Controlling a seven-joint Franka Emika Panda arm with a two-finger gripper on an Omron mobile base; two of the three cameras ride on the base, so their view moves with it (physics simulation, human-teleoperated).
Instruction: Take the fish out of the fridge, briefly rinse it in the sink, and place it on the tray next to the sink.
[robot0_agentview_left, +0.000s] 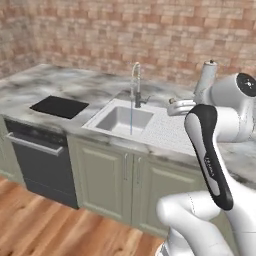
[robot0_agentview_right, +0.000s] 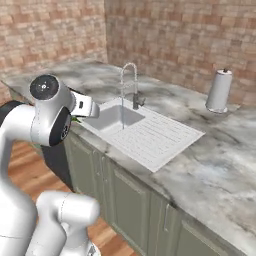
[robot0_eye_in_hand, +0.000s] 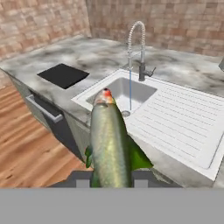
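Observation:
My gripper (robot0_eye_in_hand: 109, 181) is shut on the fish (robot0_eye_in_hand: 109, 140), an olive-green and yellowish fish that points away from the hand, head toward the sink (robot0_eye_in_hand: 98, 92). The hand hangs in front of the counter edge, short of the white basin (robot0_agentview_left: 117, 120). A thin stream of water (robot0_eye_in_hand: 130, 89) runs from the chrome spring faucet (robot0_eye_in_hand: 136, 43) into the basin. The black tray (robot0_eye_in_hand: 63, 74) lies flat on the counter left of the sink (robot0_agentview_right: 112, 117), also seen in the left base view as the tray (robot0_agentview_left: 59, 106). The fridge is out of view.
A ribbed drainboard (robot0_eye_in_hand: 183, 118) spreads right of the basin. A paper towel roll (robot0_agentview_right: 219, 91) stands at the back right of the marble counter. A dark dishwasher front (robot0_agentview_left: 37, 160) sits under the tray, with green cabinet doors (robot0_agentview_left: 105, 180) beside it and wood floor below.

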